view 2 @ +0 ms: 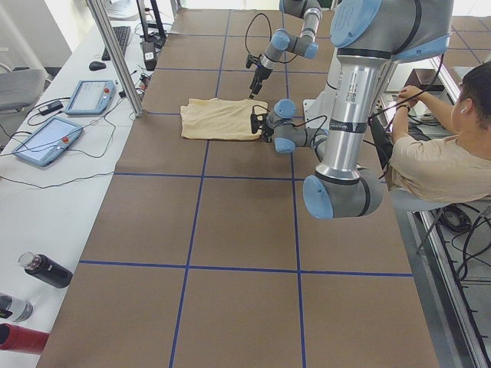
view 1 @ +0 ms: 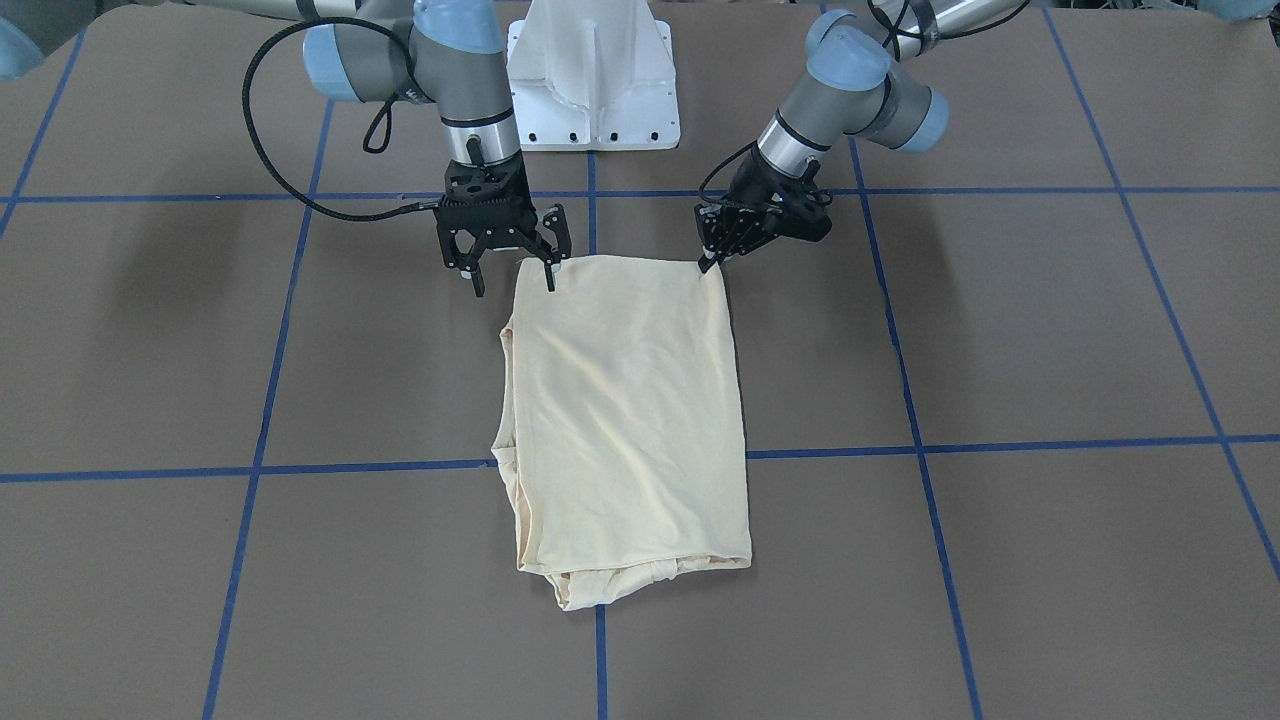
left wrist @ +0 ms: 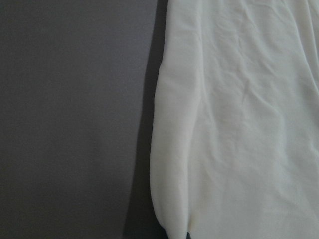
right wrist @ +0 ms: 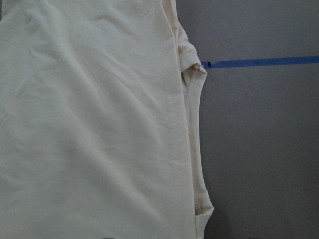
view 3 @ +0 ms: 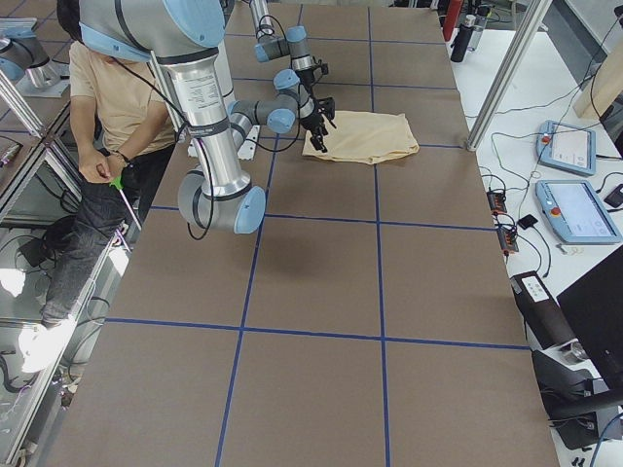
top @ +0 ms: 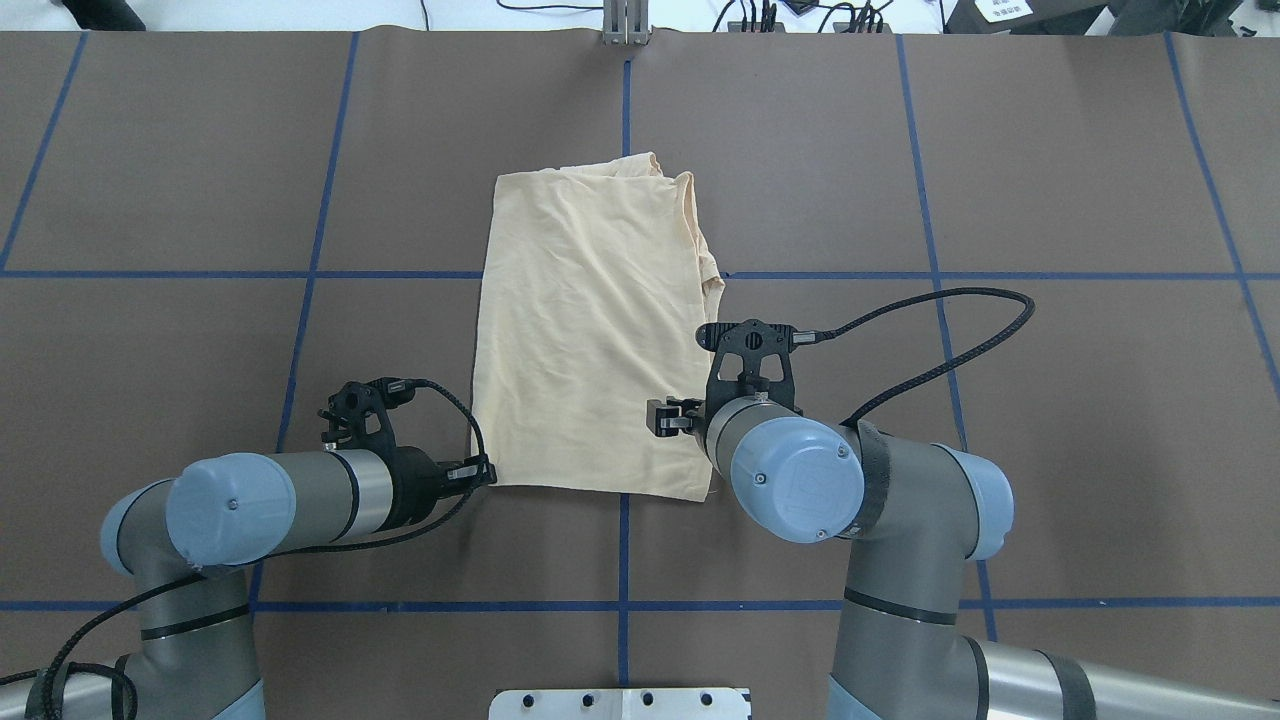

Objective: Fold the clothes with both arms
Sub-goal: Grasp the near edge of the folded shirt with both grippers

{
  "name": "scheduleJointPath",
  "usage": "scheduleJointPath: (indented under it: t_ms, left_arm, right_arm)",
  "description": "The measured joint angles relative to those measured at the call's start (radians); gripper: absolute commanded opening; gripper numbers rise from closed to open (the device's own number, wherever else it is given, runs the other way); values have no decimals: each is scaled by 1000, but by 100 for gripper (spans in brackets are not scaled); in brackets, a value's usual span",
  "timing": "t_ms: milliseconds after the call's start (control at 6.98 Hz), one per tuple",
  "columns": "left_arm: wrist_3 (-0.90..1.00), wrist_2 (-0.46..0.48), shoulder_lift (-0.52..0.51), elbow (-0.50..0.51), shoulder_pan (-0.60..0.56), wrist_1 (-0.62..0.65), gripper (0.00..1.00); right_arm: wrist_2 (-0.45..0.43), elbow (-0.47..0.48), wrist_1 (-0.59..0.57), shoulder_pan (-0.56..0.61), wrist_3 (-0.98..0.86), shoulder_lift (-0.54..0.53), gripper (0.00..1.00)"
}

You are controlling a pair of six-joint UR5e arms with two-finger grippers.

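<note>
Brown matting crossed by blue tape lines covers the table, and a white pedestal base stands at the robot's edge. Straight out from that base lies the shirt, pale cream-yellow, folded into a tall rectangle with one short edge toward the base. The end farthest from the base shows bunched layers of cloth poking out from under the top layer. Both arms reach to the two shirt corners nearest the base. The left gripper is tilted, its fingers clenched together with the tips on its corner of the cloth. The right gripper is tilted too, over the other corner nearest the base, fingers spread apart and holding nothing, one fingertip over the fabric and one over bare matting.
</note>
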Motion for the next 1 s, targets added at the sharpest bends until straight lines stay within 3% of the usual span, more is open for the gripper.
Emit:
scheduleJointPath:
  t_ms: [143, 430, 716, 1002]
  left_arm:
    - [1, 0, 1, -3, -2, 0, 0]
    - [2, 0, 2, -5, -6, -1, 0]
    - [1, 0, 1, -6, -6, -1, 0]
    - [1, 0, 1, -6, -6, -1, 0]
  right_arm:
    - [0, 0, 0, -2, 0, 0, 87]
    - [-1, -12, 0, -11, 19, 2, 57]
    - [-7, -45, 0, -24, 104, 10, 49]
    - [-34, -80, 0, -27, 123, 20, 49]
